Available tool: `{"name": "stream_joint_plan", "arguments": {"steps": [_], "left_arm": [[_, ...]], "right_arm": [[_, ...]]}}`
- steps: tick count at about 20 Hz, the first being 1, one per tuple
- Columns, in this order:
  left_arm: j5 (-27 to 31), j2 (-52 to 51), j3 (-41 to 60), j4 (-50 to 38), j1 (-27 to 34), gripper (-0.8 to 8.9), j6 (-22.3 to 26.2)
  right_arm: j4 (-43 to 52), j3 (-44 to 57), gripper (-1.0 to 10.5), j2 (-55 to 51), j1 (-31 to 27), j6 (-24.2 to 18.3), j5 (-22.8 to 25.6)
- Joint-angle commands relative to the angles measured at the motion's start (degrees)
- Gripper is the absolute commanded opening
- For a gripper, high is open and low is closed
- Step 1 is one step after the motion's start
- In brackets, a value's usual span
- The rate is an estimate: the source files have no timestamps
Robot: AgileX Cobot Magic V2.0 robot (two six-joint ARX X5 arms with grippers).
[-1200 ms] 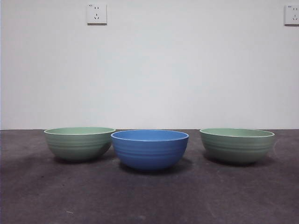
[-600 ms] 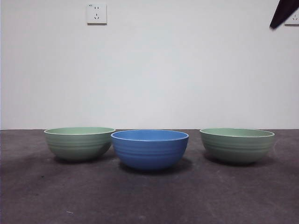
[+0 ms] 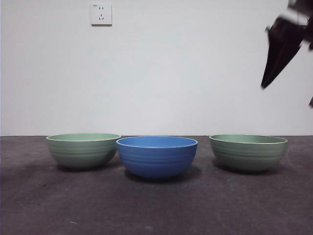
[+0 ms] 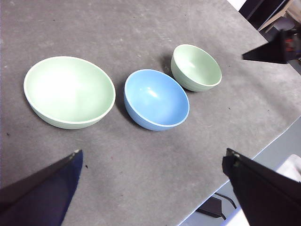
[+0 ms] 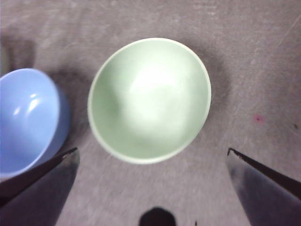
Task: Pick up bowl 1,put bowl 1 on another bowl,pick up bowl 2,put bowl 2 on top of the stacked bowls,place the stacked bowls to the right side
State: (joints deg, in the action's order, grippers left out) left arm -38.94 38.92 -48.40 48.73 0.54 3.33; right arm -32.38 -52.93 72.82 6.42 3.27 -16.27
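You've got a dark grey table point(image 3: 156, 205) with three bowls in a row on it, all sitting separately, nothing stacked. The blue bowl point(image 3: 157, 155) is in the middle, just beside the left green bowl point(image 3: 83, 150), though from the front view it's hard to say if their rims actually touch. The right green bowl point(image 3: 248, 152) sits well apart from the blue one.

Your right gripper point(image 5: 153, 188) hangs up in the air above and to the right of that right green bowl point(image 5: 149, 100), jaws spread wide with nothing between them, and the blue bowl point(image 5: 28, 120) is off to one side of it. In the front view it shows up as dark fingers reaching well down into the upper right.

Your left gripper point(image 4: 150, 183) is high above the table too, jaws wide apart and holding nothing, with all three bowls ahead of it and the blue one point(image 4: 156, 100) in the middle.
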Motion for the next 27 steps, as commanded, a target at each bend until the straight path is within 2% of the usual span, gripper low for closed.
{"name": "stream_joint_plan", "arguments": {"steps": [1, 5, 9, 12, 14, 17, 18, 21, 22, 27], "left_arm": [[-0.1, 0.0, -0.1, -0.3, -0.2, 5.04, -0.4], [-0.1, 0.0, -0.1, -0.1, -0.2, 5.03, -0.4], [0.0, 0.0, -0.1, 0.3, -0.2, 5.03, -0.4], [0.0, 0.0, -0.1, 0.3, -0.2, 5.03, -0.4], [0.0, 0.0, -0.1, 0.4, -0.2, 5.03, -0.4], [0.0, 0.0, -0.1, 0.5, -0.2, 5.04, -0.4], [0.0, 0.0, -0.1, 0.6, -0.2, 5.03, -0.4], [0.0, 0.0, -0.1, 0.7, -0.2, 5.03, -0.4], [0.0, 0.0, -0.1, 0.7, -0.2, 5.03, -0.4], [0.0, 0.0, -0.1, 0.7, -0.2, 5.03, -0.4]], "right_arm": [[2.8, -0.2, 5.3, 4.2, 0.1, 1.4, 0.5], [6.7, -0.2, 5.3, 9.6, 0.1, 1.4, 4.4], [9.4, -0.2, 5.3, 14.1, 0.0, 1.4, 6.1], [11.8, -0.2, 4.0, 17.6, 0.0, 1.4, 6.1], [12.8, -0.2, 3.9, 19.2, 0.0, 1.4, 6.2], [14.2, -0.2, 1.2, 19.6, 0.0, 1.4, 6.2], [14.6, -0.2, 0.8, 19.6, 0.0, 1.4, 6.2], [14.7, -0.2, 0.5, 19.6, 0.0, 1.4, 6.2], [14.8, -0.2, -0.1, 19.6, 0.0, 1.4, 6.2], [15.7, -0.2, -0.2, 19.2, 0.0, 2.1, 6.1]]}}
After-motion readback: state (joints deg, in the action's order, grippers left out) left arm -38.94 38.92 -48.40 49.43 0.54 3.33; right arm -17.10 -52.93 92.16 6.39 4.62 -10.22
